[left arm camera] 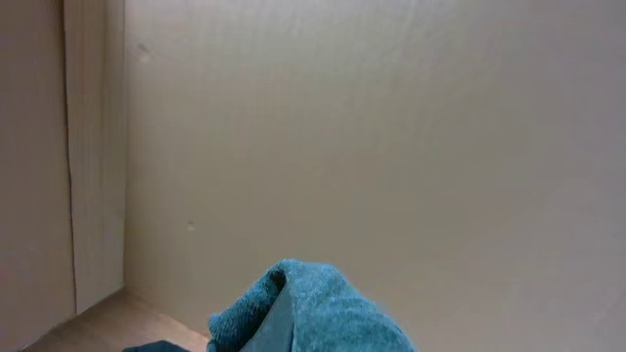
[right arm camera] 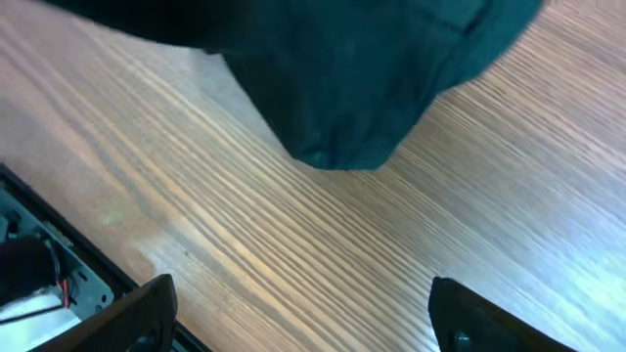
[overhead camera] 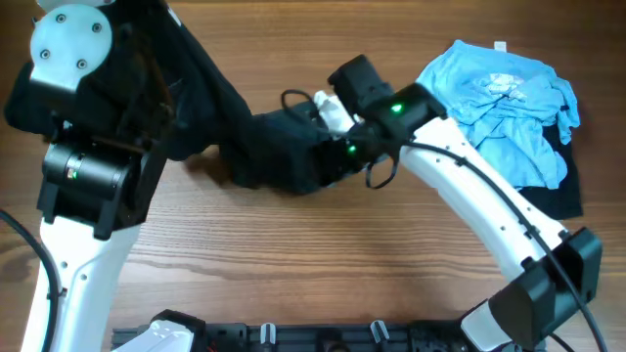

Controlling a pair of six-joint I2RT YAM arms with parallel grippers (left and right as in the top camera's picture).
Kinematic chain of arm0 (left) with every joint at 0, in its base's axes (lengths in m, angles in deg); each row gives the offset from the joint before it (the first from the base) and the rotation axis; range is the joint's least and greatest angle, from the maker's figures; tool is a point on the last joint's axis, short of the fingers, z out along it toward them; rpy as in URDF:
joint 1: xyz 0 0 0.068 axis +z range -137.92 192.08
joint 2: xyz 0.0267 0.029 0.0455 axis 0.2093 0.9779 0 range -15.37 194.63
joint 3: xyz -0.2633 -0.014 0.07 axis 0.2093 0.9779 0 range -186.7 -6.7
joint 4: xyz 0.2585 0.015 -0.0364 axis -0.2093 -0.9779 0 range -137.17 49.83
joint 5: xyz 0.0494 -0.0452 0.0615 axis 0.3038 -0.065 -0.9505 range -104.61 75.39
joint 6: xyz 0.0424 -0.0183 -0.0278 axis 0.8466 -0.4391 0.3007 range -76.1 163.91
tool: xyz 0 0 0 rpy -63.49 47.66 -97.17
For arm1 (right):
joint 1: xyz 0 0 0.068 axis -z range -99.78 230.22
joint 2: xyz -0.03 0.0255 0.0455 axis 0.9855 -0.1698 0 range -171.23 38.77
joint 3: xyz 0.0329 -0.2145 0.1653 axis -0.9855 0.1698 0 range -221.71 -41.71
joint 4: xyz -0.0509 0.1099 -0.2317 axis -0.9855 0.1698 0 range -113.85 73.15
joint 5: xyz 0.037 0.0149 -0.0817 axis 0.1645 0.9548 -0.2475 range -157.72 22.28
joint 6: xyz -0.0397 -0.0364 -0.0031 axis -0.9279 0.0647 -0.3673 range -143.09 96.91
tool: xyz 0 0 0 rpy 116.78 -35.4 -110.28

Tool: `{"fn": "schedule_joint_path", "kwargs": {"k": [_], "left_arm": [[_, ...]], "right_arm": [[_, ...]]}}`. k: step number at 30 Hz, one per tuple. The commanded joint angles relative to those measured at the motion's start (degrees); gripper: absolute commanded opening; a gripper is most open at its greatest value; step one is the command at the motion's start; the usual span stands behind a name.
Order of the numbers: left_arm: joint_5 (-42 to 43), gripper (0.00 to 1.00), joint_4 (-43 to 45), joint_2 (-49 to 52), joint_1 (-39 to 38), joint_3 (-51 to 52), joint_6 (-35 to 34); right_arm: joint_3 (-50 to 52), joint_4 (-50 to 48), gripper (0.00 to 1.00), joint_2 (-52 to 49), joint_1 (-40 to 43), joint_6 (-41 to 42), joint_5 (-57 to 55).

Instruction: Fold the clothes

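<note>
Slanting upper-left to centre — dark T-shirt (overhead camera: 269, 156)

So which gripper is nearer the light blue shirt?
Right. The right gripper is mid-table, left of the light blue shirt; the left gripper is farther left, holding the dark shirt.
</note>
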State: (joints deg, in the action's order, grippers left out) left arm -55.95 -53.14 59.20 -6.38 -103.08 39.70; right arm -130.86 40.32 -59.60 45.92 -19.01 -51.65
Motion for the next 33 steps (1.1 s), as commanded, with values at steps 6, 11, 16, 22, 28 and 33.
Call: {"fn": "schedule_joint_path", "kwargs": {"k": [6,11,16,22,28,33], "left_arm": [[-0.9,0.04,0.6,-0.5,0.3,-0.6,-0.5],[-0.9,0.04,-0.8,-0.5,0.3,-0.6,-0.6],[-0.9,0.04,-1.6,-0.5,0.3,-0.6,-0.5],[-1.0,0.04,-3.3,-0.5,0.3,-0.6,-0.6],[-1.0,0.04,-5.6,-0.5,0.3,-0.6,-0.6],[-1.0,0.04,-5.8,-0.6,0.3,-0.6,-0.6]], "right_arm": [[5.0,-11.5,0.84,-0.3,-4.3,-4.1,-0.6],[13.3,-22.1,0.84,-1.2,-4.3,-5.3,-0.6],[17.7,-31.1,0.78,-3.8,-4.4,-7.1,-1.2],[17.7,-38.3,0.67,-10.6,-4.5,-7.0,-1.0],[17.6,-44.4,0.53,-10.9,-4.5,-5.5,-1.0],[17.6,-47.7,0.04,-10.9,-4.4,0.0,-1.0]]}}
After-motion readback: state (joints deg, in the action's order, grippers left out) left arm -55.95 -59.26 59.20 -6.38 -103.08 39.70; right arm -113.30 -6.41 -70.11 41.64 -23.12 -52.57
